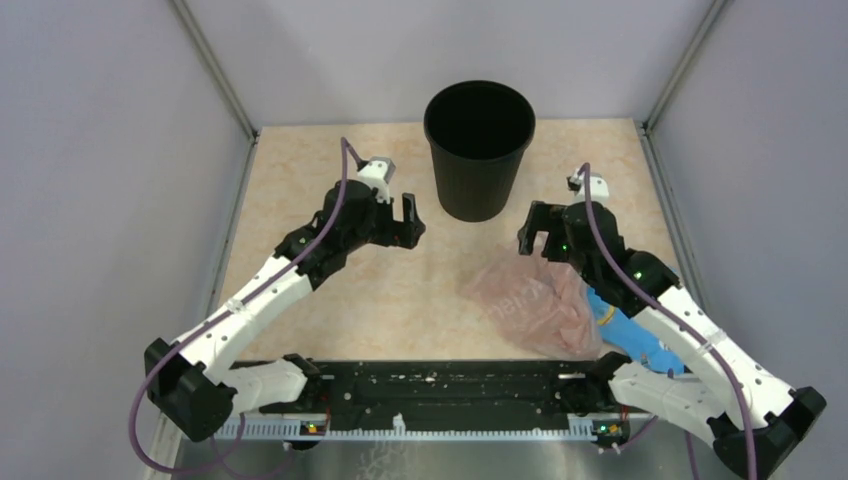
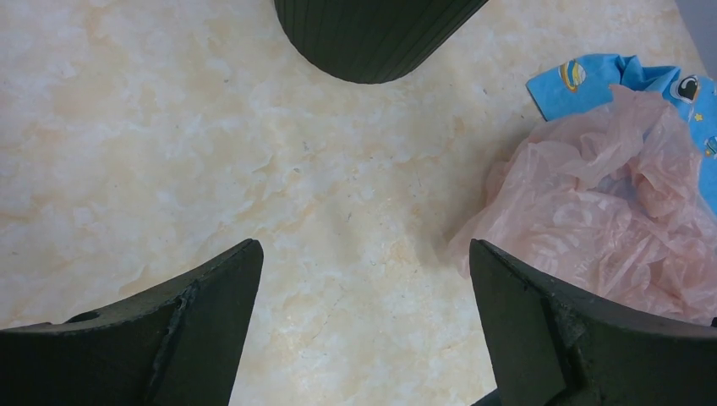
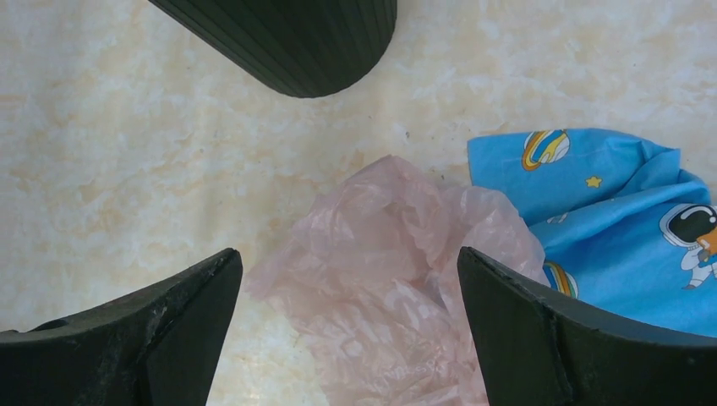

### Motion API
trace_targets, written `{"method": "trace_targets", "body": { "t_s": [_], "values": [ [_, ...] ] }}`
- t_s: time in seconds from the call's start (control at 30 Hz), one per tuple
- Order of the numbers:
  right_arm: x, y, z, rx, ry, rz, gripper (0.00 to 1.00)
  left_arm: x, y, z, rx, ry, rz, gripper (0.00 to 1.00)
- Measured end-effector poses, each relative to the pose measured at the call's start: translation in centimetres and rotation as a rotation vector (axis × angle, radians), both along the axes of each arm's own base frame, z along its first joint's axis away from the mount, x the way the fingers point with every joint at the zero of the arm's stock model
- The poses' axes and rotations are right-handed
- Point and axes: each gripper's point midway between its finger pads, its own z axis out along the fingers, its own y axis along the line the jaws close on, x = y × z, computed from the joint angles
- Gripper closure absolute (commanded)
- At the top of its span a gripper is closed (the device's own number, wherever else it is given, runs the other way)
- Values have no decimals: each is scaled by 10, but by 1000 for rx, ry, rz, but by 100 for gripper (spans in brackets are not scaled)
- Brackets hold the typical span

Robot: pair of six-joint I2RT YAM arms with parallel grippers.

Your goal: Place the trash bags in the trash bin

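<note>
Upper centre of top view: trash bin (image 1: 478, 150) upright, mouth open; pink trash bag (image 1: 540, 302) on table (image 1: 380, 300) lower right of bin, near but not touching.
L gripper (image 1: 398, 210) just left of bin, jaws apart, nothing btwn, over bare table. R gripper (image 1: 538, 238) right of bin, jaws apart, empty, above bag's upper edge. Bag crumpled, partly overlaps blue printed cloth (image 1: 630, 335) on its right. Right wrist view: bag lower centre, cloth at right.

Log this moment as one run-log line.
left gripper: open, empty, near trash bin | right gripper: open, over pink trash bag | bag: on table, outside bin | blue cloth: against bag
</note>
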Motion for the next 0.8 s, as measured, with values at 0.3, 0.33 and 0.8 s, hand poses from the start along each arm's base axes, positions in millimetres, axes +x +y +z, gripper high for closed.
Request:
{"method": "trace_targets", "body": {
  "t_s": [0.3,0.33,0.8],
  "values": [
    [1,-3,18,-15,-32,3,1,-7,-5,1,-15,13,-45,2],
    [0,-4,16,-24,-24,7,1,-8,-6,1,-18,15,-52,2],
    [-28,14,-45,-39,188,125,3,-17,-24,-13,-63,62,-145,2]
  ]
}}
